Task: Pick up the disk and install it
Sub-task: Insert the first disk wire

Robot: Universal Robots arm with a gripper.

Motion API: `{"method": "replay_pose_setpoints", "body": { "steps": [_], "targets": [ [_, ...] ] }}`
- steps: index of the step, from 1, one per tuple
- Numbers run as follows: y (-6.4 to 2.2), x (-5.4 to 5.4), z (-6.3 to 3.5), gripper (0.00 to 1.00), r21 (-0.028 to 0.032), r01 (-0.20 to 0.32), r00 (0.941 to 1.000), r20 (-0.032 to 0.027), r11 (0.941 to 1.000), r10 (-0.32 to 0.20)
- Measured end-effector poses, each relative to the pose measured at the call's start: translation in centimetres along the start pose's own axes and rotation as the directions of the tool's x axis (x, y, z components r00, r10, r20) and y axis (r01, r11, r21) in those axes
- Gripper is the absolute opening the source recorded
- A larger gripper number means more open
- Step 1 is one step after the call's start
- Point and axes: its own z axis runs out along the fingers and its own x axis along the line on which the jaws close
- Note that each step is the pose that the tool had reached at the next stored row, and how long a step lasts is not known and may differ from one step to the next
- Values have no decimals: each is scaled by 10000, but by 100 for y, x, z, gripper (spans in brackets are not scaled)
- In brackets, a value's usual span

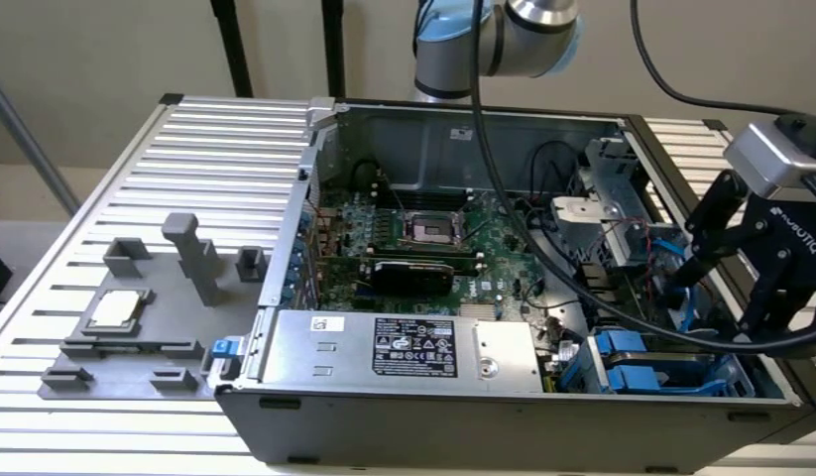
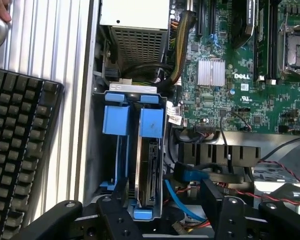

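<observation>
**Operator:** Start with the exterior view. Where are you?

**Arm:** My gripper [image 1: 732, 297] hangs over the corner of the open computer case [image 1: 514, 426] on the exterior view's right, above the drive bay. The disk [image 1: 624, 345] sits down in that bay with its blue carrier showing, just beside the power supply [image 1: 381, 347].

**Operator:** Holding anything?

**Arm:** No. My jaws stand wide, with nothing gripped between them.

**Operator:** And the wrist view?

**Arm:** There the disk [image 2: 150, 170] stands on edge in its slot. A second blue carrier [image 2: 115, 120] is next to it, on the side toward the keyboard [image 2: 20, 150]. My fingers [image 2: 215, 205] straddle the end of the slot nearest me. One is well apart from the carrier. The other is close, and I cannot tell whether it touches.

**Operator:** So what's the step?

**Arm:** I judge it to be seating the disk, and it looks nearly home. Doing it well means staying square to the slot so that no finger drags a blue rail sideways. It also means keeping off the blue cable [image 2: 182, 200] and the thin red and black wires [image 2: 277, 165] beside the bay. A snagged cable could tug the carrier askew.
</observation>
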Motion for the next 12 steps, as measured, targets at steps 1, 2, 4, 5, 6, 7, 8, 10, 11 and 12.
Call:
{"method": "replay_pose_setpoints", "body": {
  "steps": [1,2,4,5,6,7,8,10,11,12],
  "targets": [
    [-1,-6,9,68,-5,-4,10000,-28,10000,4],
    [-4,-14,19,68,-9,-5,10000,-51,10000,5],
    [-4,-27,36,68,-19,-8,10000,-76,10000,8],
    [1,-27,41,68,-27,0,10000,-75,10000,0],
    [13,-28,42,68,-34,10,10000,-79,10000,-10],
    [32,-29,44,68,-37,20,10000,-82,10000,-20],
    [51,-29,47,68,-39,29,10000,-81,10000,-29],
    [89,-30,52,68,-42,53,10000,-84,10000,-53],
    [107,-30,54,68,-42,62,9999,-85,10000,-62],
    [125,-31,57,68,-43,67,9999,-85,10000,-68]
  ]
}}
